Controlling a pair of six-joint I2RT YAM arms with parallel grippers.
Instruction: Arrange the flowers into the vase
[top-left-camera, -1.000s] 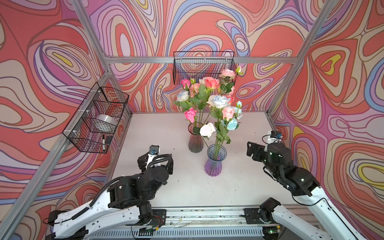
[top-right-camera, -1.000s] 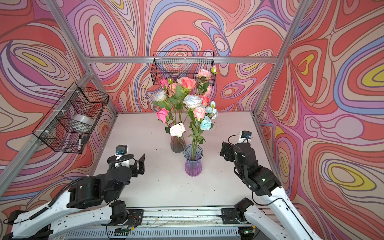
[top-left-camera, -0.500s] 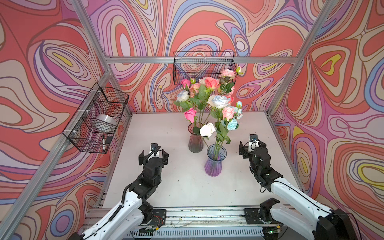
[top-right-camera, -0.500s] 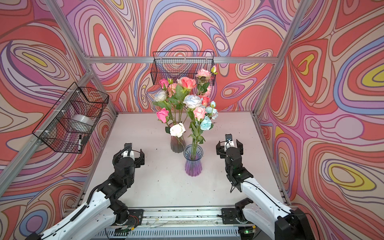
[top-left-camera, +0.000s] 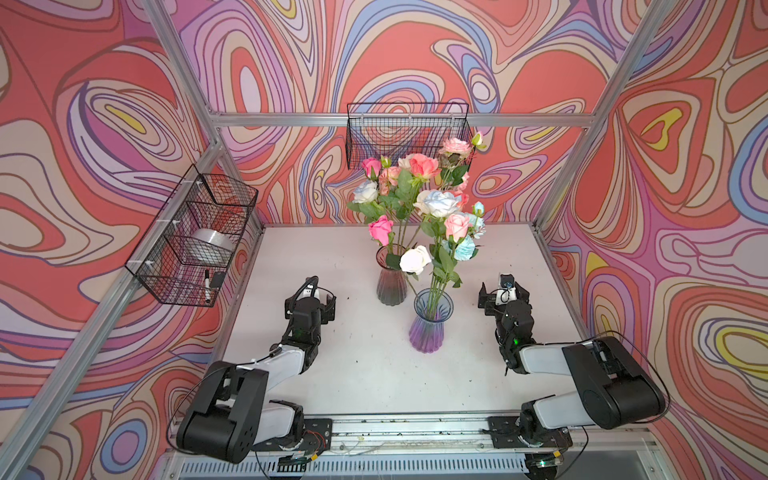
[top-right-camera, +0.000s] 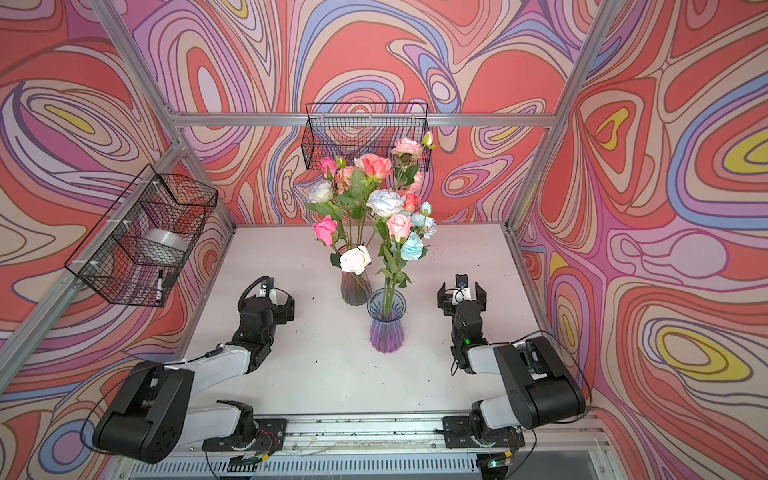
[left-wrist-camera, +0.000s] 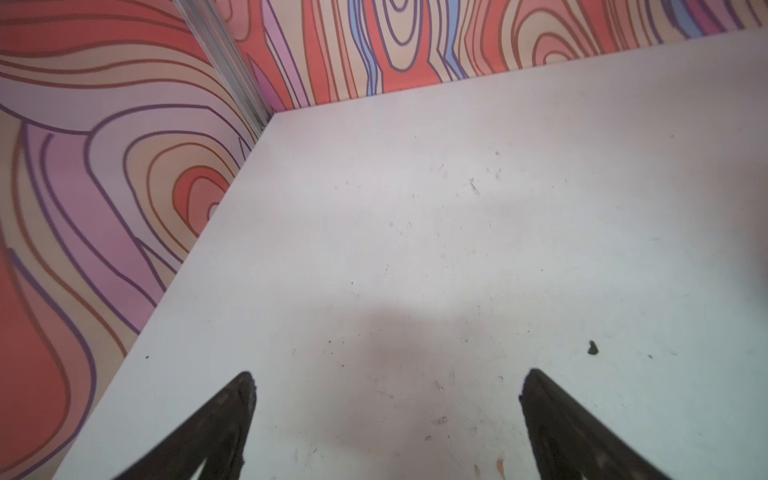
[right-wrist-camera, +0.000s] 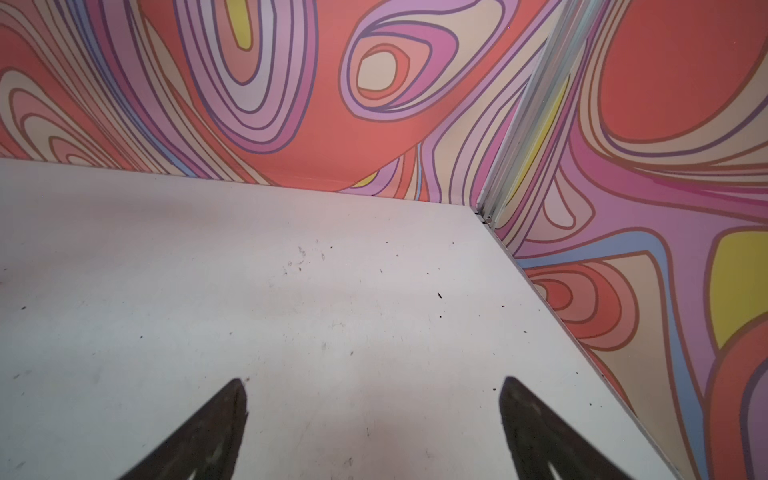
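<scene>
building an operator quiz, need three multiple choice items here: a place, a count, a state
1. Silver roll is: A in the side wire basket; B on the table; C in a vase.
2. Flowers fill: A one vase; B two vases; C three.
3. Jaws: A both shut; B both open, empty; C one shut.
1A, mesh surrounds it. 2B, dark vase and violet vase hold stems. 3B, left gripper and right gripper gape with nothing between.
</scene>
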